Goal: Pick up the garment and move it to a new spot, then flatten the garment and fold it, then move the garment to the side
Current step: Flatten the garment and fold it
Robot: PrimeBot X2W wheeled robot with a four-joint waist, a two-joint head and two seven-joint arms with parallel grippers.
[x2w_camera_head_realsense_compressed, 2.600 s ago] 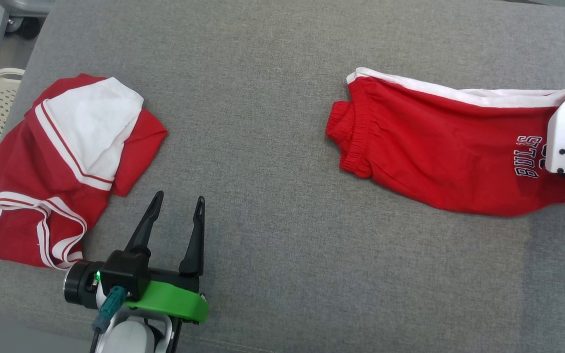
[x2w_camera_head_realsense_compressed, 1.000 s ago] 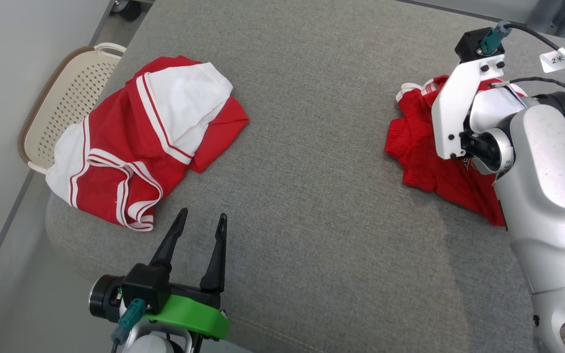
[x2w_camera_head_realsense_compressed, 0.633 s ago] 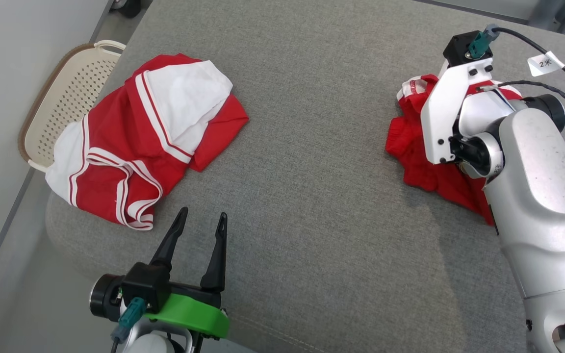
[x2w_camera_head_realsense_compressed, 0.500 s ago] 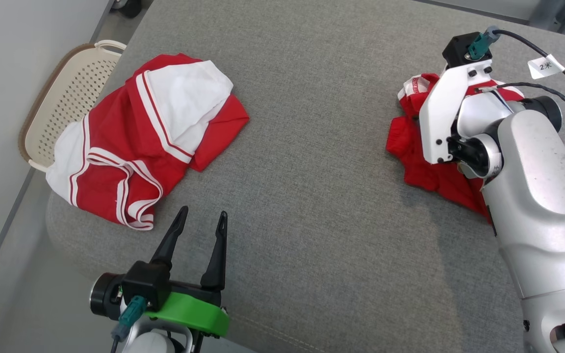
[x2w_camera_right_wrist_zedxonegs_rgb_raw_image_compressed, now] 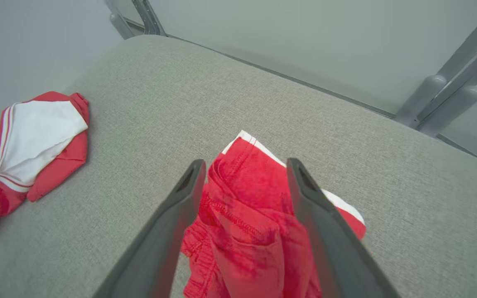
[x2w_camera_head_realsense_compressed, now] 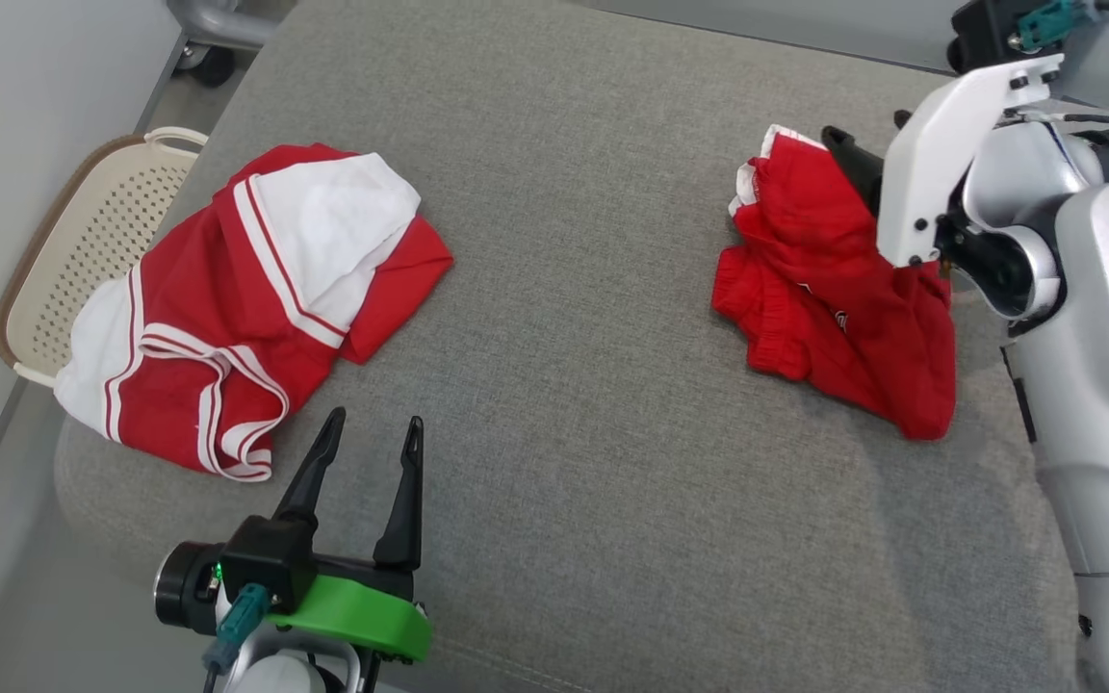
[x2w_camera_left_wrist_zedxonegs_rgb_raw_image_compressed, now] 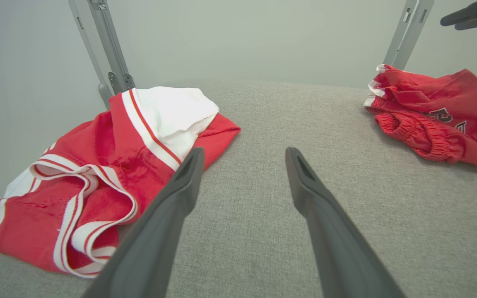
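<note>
The garment, red shorts with a white side stripe and dark lettering, lies bunched on the right of the grey cushion. My right gripper hovers over its far end, open, with the cloth below its spread fingers and nothing clamped. The right wrist view shows the shorts under the right gripper. My left gripper rests open near the cushion's front left, apart from the shorts. From the left wrist, the left gripper points across bare cushion, with the shorts at far right.
A red and white jersey lies crumpled at the cushion's left, just beyond my left gripper. A cream perforated basket stands off the cushion's left edge. Grey metal frame legs rise behind the cushion.
My right gripper has opened and let go of the shorts, then risen off them; they now lie bunched. The head camera has shifted. The left arm has moved a little.
</note>
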